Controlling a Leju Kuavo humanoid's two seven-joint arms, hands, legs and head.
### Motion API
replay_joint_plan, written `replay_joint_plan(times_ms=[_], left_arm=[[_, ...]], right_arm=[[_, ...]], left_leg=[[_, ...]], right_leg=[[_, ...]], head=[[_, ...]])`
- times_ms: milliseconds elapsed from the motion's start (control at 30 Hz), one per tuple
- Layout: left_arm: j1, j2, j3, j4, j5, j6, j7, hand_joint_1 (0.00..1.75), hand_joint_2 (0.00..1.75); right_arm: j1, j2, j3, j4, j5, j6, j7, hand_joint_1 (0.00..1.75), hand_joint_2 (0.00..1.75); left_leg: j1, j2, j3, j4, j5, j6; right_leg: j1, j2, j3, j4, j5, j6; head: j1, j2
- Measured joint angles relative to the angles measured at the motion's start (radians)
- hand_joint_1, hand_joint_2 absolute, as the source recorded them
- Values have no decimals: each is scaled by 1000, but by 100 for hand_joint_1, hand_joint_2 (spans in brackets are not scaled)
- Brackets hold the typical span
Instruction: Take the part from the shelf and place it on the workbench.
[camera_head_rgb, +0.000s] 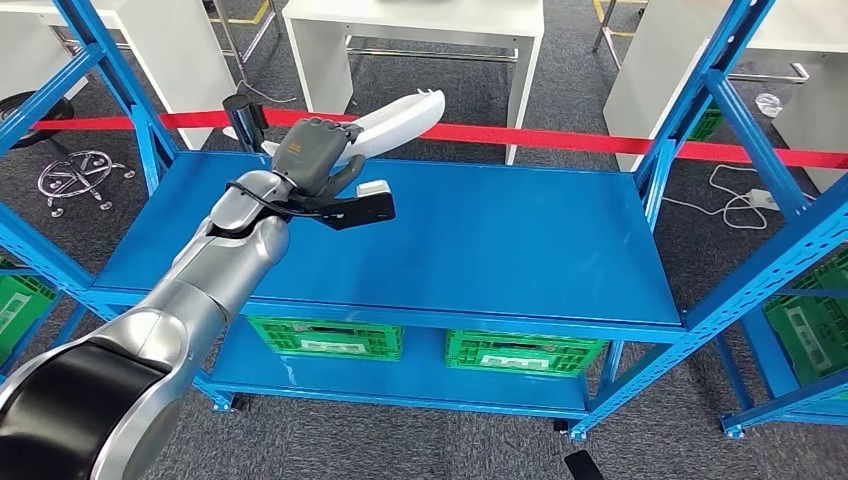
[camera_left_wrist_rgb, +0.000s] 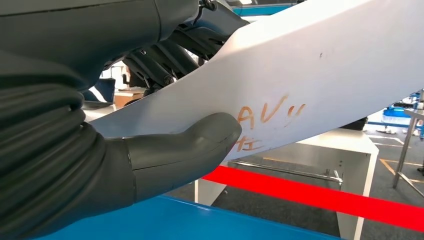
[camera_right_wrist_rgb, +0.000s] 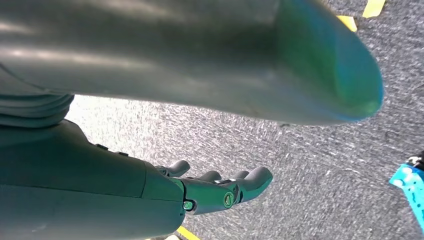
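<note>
Left hand grips white part above blue shelf | right hand empty, fingers apart

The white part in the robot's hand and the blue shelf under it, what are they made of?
The white part looks like moulded plastic: smooth, matte, with orange marker writing on it. The blue shelf seems to be painted sheet metal, judging by its even glossy sheen and perforated uprights. The left hand holds the part.
</note>
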Motion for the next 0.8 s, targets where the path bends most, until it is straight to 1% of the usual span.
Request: replay_joint_plan(times_ms=[33, 67, 100, 133, 167, 200, 233, 267, 300, 333, 367, 400, 433, 467, 500, 533, 567, 600, 633, 667, 700, 733, 767, 800], left_arm=[[-5, -1, 0, -2, 2, -3, 3, 175, 175], [-11, -1, 0, -5, 3, -6, 5, 175, 175], [-16, -1, 0, -8, 5, -7, 7, 175, 175], [-21, -2, 0, -10, 6, -9, 8, 175, 175], [-25, -1, -1, -12, 6, -10, 8, 175, 175], [-27, 0, -1, -13, 6, -11, 9, 175, 175], [-28, 2, -1, -14, 7, -11, 9, 175, 175], [-29, 5, -2, -14, 7, -12, 10, 175, 175], [-29, 8, -2, -15, 8, -12, 11, 175, 175], [-29, 11, -3, -16, 9, -12, 12, 175, 175], [-29, 13, -4, -16, 10, -12, 12, 175, 175], [-29, 16, -4, -17, 11, -12, 14, 175, 175], [-28, 18, -4, -17, 11, -12, 16, 175, 175], [-28, 19, -5, -17, 12, -13, 18, 175, 175], [-28, 20, -5, -18, 12, -13, 20, 175, 175], [-29, 20, -5, -20, 12, -14, 22, 175, 175], [-31, 20, -5, -23, 12, -15, 24, 175, 175], [-34, 20, -5, -26, 12, -16, 26, 175, 175], [-37, 20, -6, -29, 12, -17, 27, 175, 175], [-40, 20, -6, -31, 12, -18, 29, 175, 175], [-42, 20, -6, -32, 12, -20, 30, 175, 175], [-43, 20, -6, -32, 12, -21, 32, 175, 175], [-44, 20, -6, -32, 12, -22, 33, 175, 175], [-45, 19, -6, -32, 12, -23, 34, 175, 175]], right_arm=[[0, 0, -1, 0, 1, 0, 0, 0, 0], [0, 0, -1, 0, 2, 0, -1, 0, 0], [0, 1, -2, 0, 3, 0, -1, 0, 0], [-1, 2, -2, 0, 5, 0, -1, 0, 0], [-1, 3, -2, 0, 6, 0, -1, 0, 0], [-1, 3, -3, 0, 8, 0, -1, 0, 0], [-1, 4, -3, 0, 8, 1, -1, 0, 0], [-1, 4, -3, 0, 9, 1, -1, 0, 0], [-1, 5, -3, 0, 9, 1, -1, 0, 0], [-2, 5, -3, 0, 9, 1, -1, 0, 0], [-2, 5, -3, 0, 10, 1, -1, 0, 0], [-3, 5, -3, 0, 10, 1, -1, 0, 0], [-3, 5, -3, 0, 10, 1, -1, 0, 0], [-2, 5, -3, 0, 10, 1, -1, 0, 0], [-2, 5, -3, 0, 10, 1, -1, 0, 0], [-3, 5, -3, 0, 11, 2, -1, 0, 0], [-3, 6, -3, 0, 11, 2, -1, 0, 0], [-3, 6, -3, 0, 11, 2, -1, 0, 0], [-3, 7, -3, 0, 12, 3, -1, 0, 0], [-3, 8, -3, 0, 13, 4, -1, 0, 0], [-3, 8, -3, 0, 14, 4, 0, 0, 0], [-3, 8, -3, 0, 15, 4, 0, 0, 0], [-2, 8, -3, 0, 16, 4, 0, 0, 0], [-1, 9, -3, 0, 16, 4, 1, 0, 0]], left_leg=[[3, 0, -8, 8, 1, -6], [4, -1, -16, 15, 2, -13], [3, -3, -22, 22, 4, -21], [1, -5, -27, 26, 7, -28], [0, -7, -29, 26, 12, -36], [0, -8, -32, 26, 16, -43], [1, -9, -37, 29, 14, -50], [2, -8, -45, 43, -2, -56], [4, -8, -58, 75, -33, -61], [4, -8, -77, 129, -77, -65], [5, -8, -98, 197, -123, -67], [5, -8, -114, 263, -158, -69], [5, -8, -120, 308, -178, -69], [4, -8, -107, 317, -178, -67], [4, -8, -74, 286, -163, -62], [2, -8, -22, 220, -143, -54], [-1, -9, 33, 143, -135, -45], [-4, -9, 75, 83, -128, -39], [-9, -9, 101, 42, -126, -35], [-12, -9, 105, 26, -127, -31], [-15, -9, 100, 22, -117, -28], [-14, -6, 98, 14, -108, -21], [-12, -4, 93, 7, -97, -12], [-9, -1, 88, 1, -84, -4]], right_leg=[[-5, -2, 38, -72, 25, 5], [-6, -1, 68, -126, 47, 6], [-7, 1, 86, -163, 60, 3], [-6, 3, 90, -175, 61, -3], [-4, 6, 83, -168, 66, -13], [-5, 7, 78, -171, 68, -23], [-6, 6, 74, -173, 72, -32], [-6, 5, 68, -174, 79, -42], [-7, 4, 60, -176, 88, -50], [-6, 3, 51, -176, 96, -56], [-5, 3, 41, -176, 105, -59], [-3, 3, 29, -176, 113, -61], [-1, 3, 18, -176, 122, -61], [0, 3, 7, -176, 130, -61], [2, 3, -3, -176, 139, -60], [4, 3, -11, -176, 147, -59], [6, 3, -19, -176, 155, -56], [6, 3, -23, -178, 162, -52], [6, 2, -25, -180, 170, -46], [4, 1, -25, -185, 178, -39], [3, 1, -25, -191, 187, -32], [2, 1, -26, -193, 190, -25], [2, 1, -30, -188, 179, -20], [2, 1, -40, -166, 151, -16]], head=[[0, 0], [0, 0], [0, 0], [-1, 0], [-2, 0], [-3, 0], [-3, 0], [-3, 0], [-4, 0], [-4, 0], [-5, 0], [-5, 0], [-5, 0], [-6, 0], [-6, 0], [-6, 0], [-5, 0], [-5, 0], [-6, 0], [-7, 0], [-8, 0], [-10, 0], [-9, 0], [-8, 0]])
